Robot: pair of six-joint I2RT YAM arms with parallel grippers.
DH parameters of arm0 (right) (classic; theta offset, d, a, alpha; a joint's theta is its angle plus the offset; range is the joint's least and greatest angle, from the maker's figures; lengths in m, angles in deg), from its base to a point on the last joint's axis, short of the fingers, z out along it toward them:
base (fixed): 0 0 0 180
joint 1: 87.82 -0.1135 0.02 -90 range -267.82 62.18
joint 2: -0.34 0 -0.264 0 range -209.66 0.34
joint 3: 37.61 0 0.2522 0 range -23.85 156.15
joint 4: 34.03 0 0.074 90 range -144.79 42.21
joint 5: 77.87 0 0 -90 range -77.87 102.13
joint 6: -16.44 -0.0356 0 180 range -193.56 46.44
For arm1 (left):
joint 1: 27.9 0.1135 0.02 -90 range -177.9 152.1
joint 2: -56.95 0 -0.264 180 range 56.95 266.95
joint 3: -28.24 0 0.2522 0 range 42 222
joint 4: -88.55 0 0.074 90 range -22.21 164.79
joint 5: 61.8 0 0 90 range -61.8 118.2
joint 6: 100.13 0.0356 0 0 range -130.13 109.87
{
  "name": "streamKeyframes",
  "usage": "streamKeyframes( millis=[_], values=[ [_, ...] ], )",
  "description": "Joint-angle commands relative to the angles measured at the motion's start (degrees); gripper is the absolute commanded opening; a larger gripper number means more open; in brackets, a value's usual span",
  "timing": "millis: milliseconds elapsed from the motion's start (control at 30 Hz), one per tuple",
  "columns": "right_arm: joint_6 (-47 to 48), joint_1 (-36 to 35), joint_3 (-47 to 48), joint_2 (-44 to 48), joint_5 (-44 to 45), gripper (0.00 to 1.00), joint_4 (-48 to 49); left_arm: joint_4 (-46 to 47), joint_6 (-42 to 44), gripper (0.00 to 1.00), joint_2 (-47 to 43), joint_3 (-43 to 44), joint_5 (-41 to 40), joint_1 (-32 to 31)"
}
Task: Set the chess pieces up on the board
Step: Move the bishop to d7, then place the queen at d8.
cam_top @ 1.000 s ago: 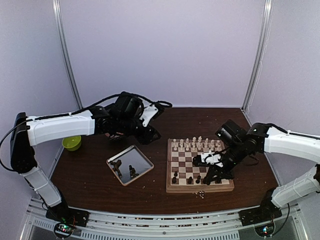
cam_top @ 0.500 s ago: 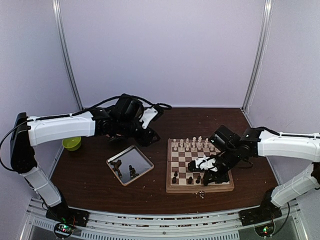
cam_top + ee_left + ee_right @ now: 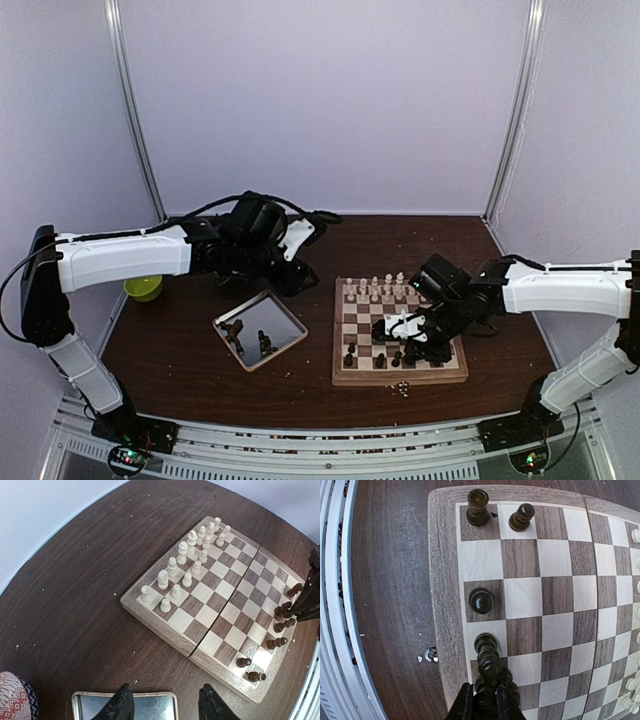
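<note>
- Jaws of the right gripper (image 3: 485,702), clamped on a dark chess piece (image 3: 489,666), sit further left over the board (image 3: 400,378).
- Left gripper (image 3: 164,707) stays half open, empty.

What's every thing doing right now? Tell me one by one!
board, lying open flat.
pale pieces, standing in two rows.
dark pieces, a few standing at the near edge.
right tool, shut on a dark piece.
tray, holding leftover pieces.
left tool, open, empty, above the tray.
green bowl, partly hidden.
</note>
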Motion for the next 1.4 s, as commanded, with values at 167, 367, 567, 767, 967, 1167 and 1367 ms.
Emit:
streamKeyframes(
  millis=[167,367,567,767,967,1167,1367],
  values=[
    [-0.32,-0.43,-1.11,-0.93,3.3,0.09,1.88,2.93,-0.05,0.47,0.63,0.26,0.55,0.41],
    [0.6,-0.47,-1.15,-0.87,0.99,0.15,0.7,2.83,0.16,0.47,0.86,0.51,0.63,0.41],
    [1.18,-0.43,-1.17,-1.04,0.01,0.22,0.08,2.91,0.23,0.47,0.95,0.08,0.58,0.41],
    [0.59,-0.47,-1.26,-0.99,1.34,0.34,0.77,3.0,0.22,0.47,0.95,-0.1,0.66,0.41],
    [-0.16,-0.43,-0.32,1.35,0.43,0.39,-0.46,2.92,0.15,0.47,0.82,-0.43,0.92,0.41],
    [-0.12,0.36,2.71,5.4,-0.81,0.44,-5.24,2.91,0.32,0.47,0.51,-0.63,0.94,0.41],
    [-1.77,4.96,5.28,5.66,-3.21,0.43,-6.04,3.55,0.39,0.47,0.52,-1.06,1.3,0.41]
  ],
)
